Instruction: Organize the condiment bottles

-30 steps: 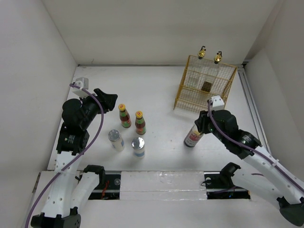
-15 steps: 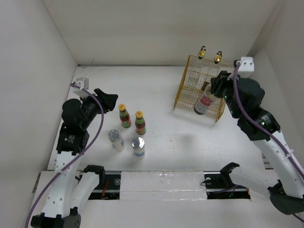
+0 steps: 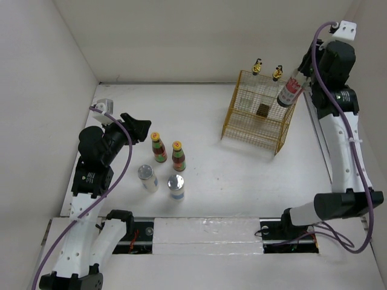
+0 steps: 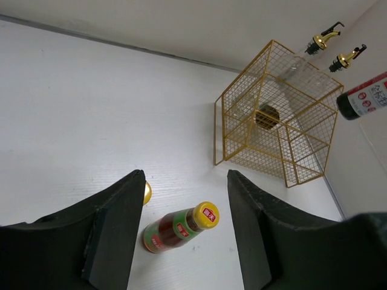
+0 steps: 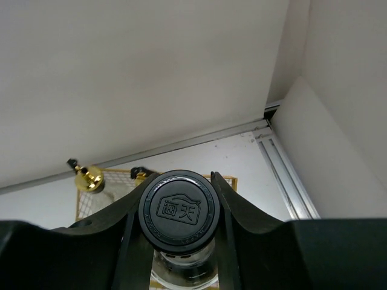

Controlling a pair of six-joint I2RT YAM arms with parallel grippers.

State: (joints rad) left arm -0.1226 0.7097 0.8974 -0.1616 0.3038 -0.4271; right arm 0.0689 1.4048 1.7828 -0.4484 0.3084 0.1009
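Note:
My right gripper (image 3: 300, 77) is raised high and shut on the neck of the black-capped bottle (image 3: 289, 92), which hangs over the back right corner of the yellow wire basket (image 3: 259, 124). In the right wrist view the fingers clamp both sides of the black cap (image 5: 177, 210). Two gold-spouted cruets (image 3: 257, 65) (image 3: 278, 72) stand in the basket's back. Two orange-capped red-sauce bottles (image 3: 159, 148) (image 3: 178, 156) and two silver-lidded jars (image 3: 147, 179) (image 3: 176, 186) stand on the table at left. My left gripper (image 3: 140, 128) hovers open just left of the sauce bottles, one bottle (image 4: 181, 228) showing below its fingers.
White walls enclose the table on the left, back and right. A metal rail (image 3: 320, 130) runs along the right side next to the basket. Bare table (image 3: 211, 175) lies between the bottle group and the basket.
My right arm has lifted the black-capped bottle from the table in front of the basket, up and back over the basket's far right corner. The left arm has stayed put.

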